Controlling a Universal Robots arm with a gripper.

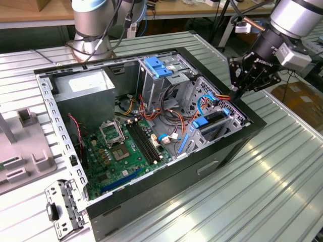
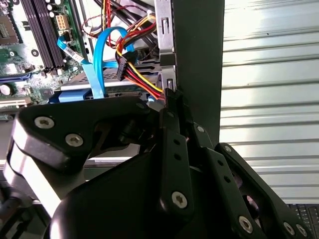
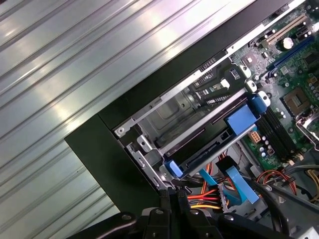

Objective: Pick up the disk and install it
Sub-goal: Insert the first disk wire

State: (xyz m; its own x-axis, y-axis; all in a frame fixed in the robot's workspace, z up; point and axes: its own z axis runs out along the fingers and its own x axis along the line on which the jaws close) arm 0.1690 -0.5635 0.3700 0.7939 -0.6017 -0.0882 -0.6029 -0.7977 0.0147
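Note:
The disk (image 1: 214,119) lies in the lower drive bay at the open computer case's (image 1: 252,132) right side in the exterior view. Light-blue rails run along its sides. In the first wrist view the disk (image 3: 209,148) sits in the metal bay between its blue rail tabs, with a blue ribbon cable and coloured power wires at its end. My gripper (image 1: 236,94) hangs just above the case's wall beside that bay. Its fingers (image 2: 170,99) are shut on the wires near the disk (image 2: 107,92). The shut gripper (image 3: 172,193) also appears in the first wrist view.
Inside the case are a green motherboard (image 1: 121,146), a grey power-supply box (image 1: 83,88) and a metal cage topped by a blue bracket (image 1: 159,65). A loose metal bracket (image 1: 63,209) and a grey fixture (image 1: 25,151) lie on the ribbed table (image 1: 282,171). A second arm's base (image 1: 91,25) stands behind.

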